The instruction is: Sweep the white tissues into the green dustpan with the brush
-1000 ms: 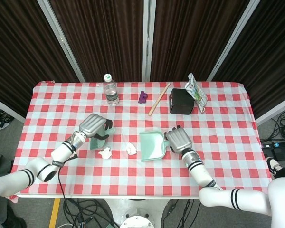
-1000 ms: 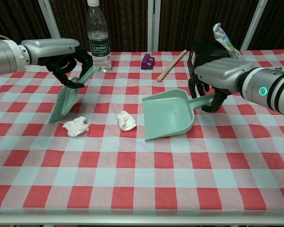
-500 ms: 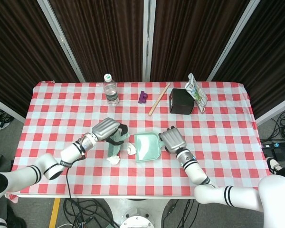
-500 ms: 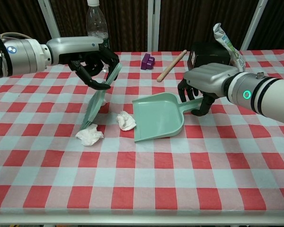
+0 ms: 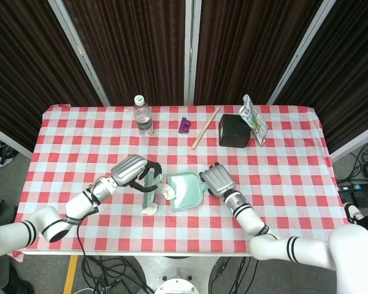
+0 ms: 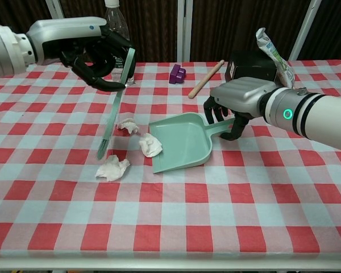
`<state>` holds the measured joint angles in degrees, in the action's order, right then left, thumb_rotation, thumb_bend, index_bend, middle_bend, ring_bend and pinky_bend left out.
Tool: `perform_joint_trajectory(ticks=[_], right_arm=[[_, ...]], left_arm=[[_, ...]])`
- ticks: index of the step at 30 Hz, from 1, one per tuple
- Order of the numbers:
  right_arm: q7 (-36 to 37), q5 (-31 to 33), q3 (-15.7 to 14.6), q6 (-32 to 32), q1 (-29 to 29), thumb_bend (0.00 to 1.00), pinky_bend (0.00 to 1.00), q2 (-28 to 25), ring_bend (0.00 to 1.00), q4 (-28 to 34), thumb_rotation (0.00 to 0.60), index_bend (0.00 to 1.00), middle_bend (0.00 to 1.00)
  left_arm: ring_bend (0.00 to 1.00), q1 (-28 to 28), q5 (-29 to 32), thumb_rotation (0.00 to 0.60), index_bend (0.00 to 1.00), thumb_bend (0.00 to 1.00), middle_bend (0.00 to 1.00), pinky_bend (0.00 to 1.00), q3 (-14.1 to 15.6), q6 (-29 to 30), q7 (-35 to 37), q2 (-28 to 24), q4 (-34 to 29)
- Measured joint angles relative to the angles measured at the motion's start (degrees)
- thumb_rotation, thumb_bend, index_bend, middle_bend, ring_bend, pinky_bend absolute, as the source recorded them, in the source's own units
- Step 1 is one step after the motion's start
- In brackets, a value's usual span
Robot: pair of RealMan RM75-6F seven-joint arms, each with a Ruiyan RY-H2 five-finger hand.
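Dark curtain panels are hanging behind a table (image 5: 294, 184) that is wearing a red-and-white checked cloth. The left hand (image 6: 96, 54) is gripping the brush (image 6: 115, 108) by its handle, bristles hanging just above the cloth, while the right hand (image 6: 230, 108) is holding the green dustpan (image 6: 179, 142) by its handle, mouth facing left. One tissue (image 6: 150, 145) is lying right at the pan's lip, another (image 6: 112, 169) is sitting below the bristles, and a smaller scrap (image 6: 128, 125) is lying just beyond. The sweep looks under way; next the bristles need setting down left of the tissues and drawing rightward into the pan. The head view is placing the water bottle (image 5: 143, 115), purple block (image 5: 184, 125), wooden stick (image 5: 205, 128) and black box (image 5: 234, 130) well behind; the chest view is exposing the bristle gap.
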<state>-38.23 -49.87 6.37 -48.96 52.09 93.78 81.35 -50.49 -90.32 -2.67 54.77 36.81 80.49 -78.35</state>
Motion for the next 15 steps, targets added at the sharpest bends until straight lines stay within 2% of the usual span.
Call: perform_joint_trajectory(ticks=[9, 15], right_arm=[[0.4, -2.1, -1.6, 0.9, 0.4, 0.57, 0.27, -1.8, 0.35, 1.0, 0.600, 0.68, 0.56], [0.8, -1.8, -1.5, 0.9, 0.6, 0.57, 0.27, -1.8, 0.35, 1.1, 0.600, 0.68, 0.56]], left_arm=[[0.74, 5.0, 7.1, 0.600, 0.56, 0.46, 0.58, 0.90, 1.2, 0.5, -15.5, -1.9, -8.6], [0.74, 7.4, 12.1, 0.600, 0.56, 0.46, 0.58, 0.90, 0.8, 2.0, -27.4, 1.7, -10.5]])
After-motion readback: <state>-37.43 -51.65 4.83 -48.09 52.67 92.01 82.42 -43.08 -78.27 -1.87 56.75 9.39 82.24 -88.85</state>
